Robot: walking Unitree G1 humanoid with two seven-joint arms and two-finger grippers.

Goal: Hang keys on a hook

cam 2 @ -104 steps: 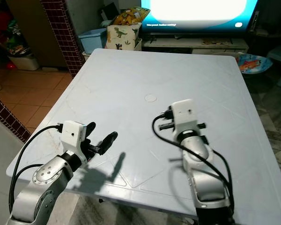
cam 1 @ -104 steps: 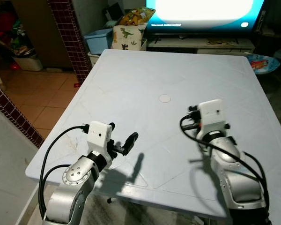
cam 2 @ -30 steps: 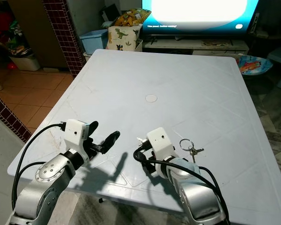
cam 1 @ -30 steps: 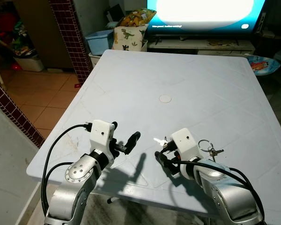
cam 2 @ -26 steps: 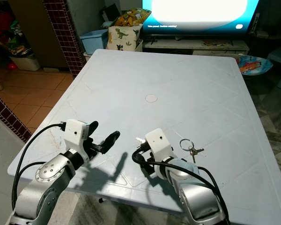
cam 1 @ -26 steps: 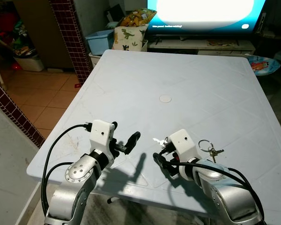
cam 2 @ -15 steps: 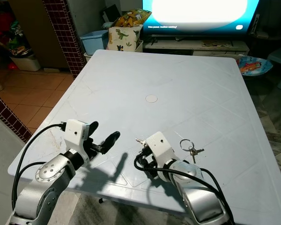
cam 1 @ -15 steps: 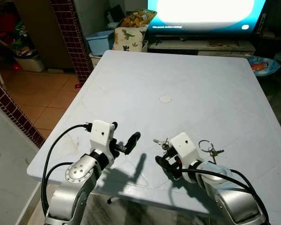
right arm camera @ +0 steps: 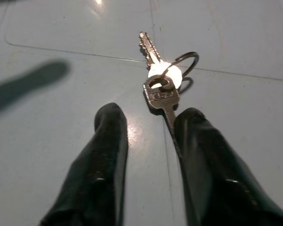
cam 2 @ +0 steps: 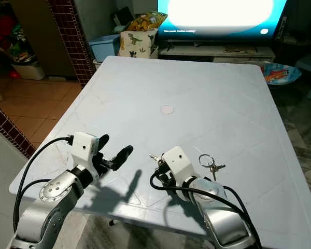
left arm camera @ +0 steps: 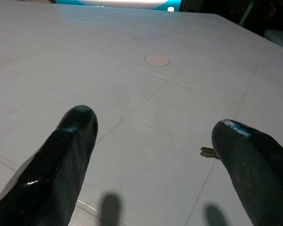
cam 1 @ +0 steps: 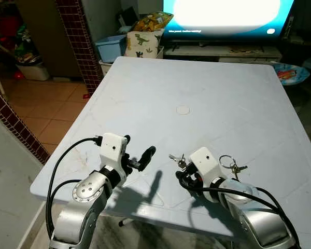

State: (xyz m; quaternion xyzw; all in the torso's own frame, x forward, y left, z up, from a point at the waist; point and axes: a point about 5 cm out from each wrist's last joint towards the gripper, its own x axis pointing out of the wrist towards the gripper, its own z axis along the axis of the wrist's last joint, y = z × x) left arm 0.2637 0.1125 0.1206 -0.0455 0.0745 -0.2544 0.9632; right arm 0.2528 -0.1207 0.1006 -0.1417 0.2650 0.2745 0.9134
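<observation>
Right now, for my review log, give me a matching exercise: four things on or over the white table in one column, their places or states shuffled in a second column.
1. left pincer
2. right pincer
3. key bunch
4. second key ring

A. lies just ahead of the black fingertips
B. open, idle over the near left of the table
C. lies to the right of the right wrist
D. low at the table, fingers apart behind the keys

Pairs: 1-B, 2-D, 3-A, 4-C

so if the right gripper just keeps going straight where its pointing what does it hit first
Most likely the keys: the right gripper is open and low over the white table, and the nearer key's blade reaches back between its fingers. Depth is hard to judge.
</observation>
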